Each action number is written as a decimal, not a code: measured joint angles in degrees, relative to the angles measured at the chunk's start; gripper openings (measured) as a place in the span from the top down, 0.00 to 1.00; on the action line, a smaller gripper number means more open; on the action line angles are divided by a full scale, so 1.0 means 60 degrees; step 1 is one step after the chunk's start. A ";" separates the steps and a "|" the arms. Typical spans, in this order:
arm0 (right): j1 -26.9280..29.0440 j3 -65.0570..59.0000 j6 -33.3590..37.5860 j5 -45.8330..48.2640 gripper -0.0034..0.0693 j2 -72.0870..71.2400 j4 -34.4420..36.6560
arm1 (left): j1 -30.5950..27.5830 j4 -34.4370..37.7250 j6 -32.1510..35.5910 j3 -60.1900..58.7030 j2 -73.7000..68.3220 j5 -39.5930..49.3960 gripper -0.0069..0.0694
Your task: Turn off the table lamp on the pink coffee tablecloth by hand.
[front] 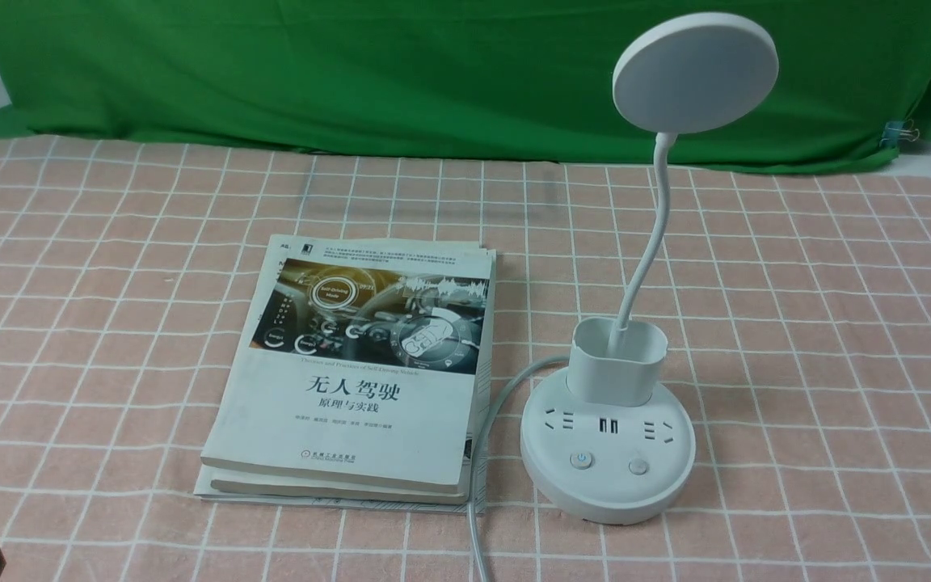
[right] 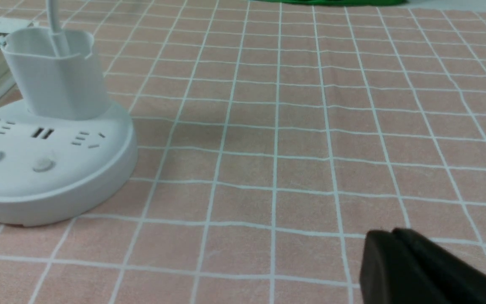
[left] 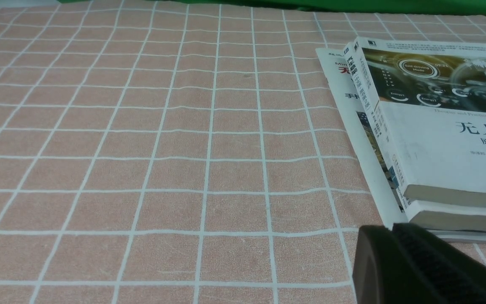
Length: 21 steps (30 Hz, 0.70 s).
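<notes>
jaws: both pressed together, empty | books (front: 356, 368) just beside table lamp (front: 611, 453)

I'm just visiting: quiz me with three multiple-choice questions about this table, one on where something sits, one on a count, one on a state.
1. Where does the stack of books lie relative to the table lamp?
A. On the robot's left of it
B. On the robot's right of it
C. Behind it

2. How many round buttons are on the lamp base?
A. One
B. Two
C. Four

3. What state is the left button in?
A. Dark
B. Glowing blue
C. Covered by a gripper

Answers:
1. A, the books lie left of the lamp on the pink coffee tablecloth.
2. B, two buttons sit below the sockets.
3. B, it shows a blue light.
</notes>
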<state>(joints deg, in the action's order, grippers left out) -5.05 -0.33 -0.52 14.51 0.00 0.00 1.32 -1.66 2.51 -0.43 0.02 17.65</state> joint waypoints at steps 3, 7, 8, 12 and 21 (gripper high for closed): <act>0.0000 0.0000 0.0000 0.0000 0.88 0.0000 0.0000 | 0.0000 0.0000 0.0000 0.0000 0.0000 0.0000 0.90; 0.0000 0.0000 0.0000 0.0000 0.87 0.0000 0.0000 | 0.0000 0.0000 0.0000 0.0000 0.0000 0.0000 0.90; 0.0000 0.0000 0.0000 0.0000 0.87 0.0000 0.0000 | 0.0000 0.0000 0.0000 0.0000 0.0000 0.0000 0.90; 0.0000 0.0000 0.0000 0.0000 0.86 0.0000 0.0000 | 0.0000 0.0000 0.0000 0.0000 0.0000 0.0000 0.90; 0.0000 0.0000 0.0000 0.0000 0.82 0.0000 0.0000 | 0.0000 0.0000 0.0000 0.0000 0.0000 0.0000 0.90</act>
<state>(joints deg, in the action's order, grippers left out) -5.05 -0.33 -0.52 14.51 0.00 0.00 1.32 -1.66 2.51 -0.43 0.02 17.65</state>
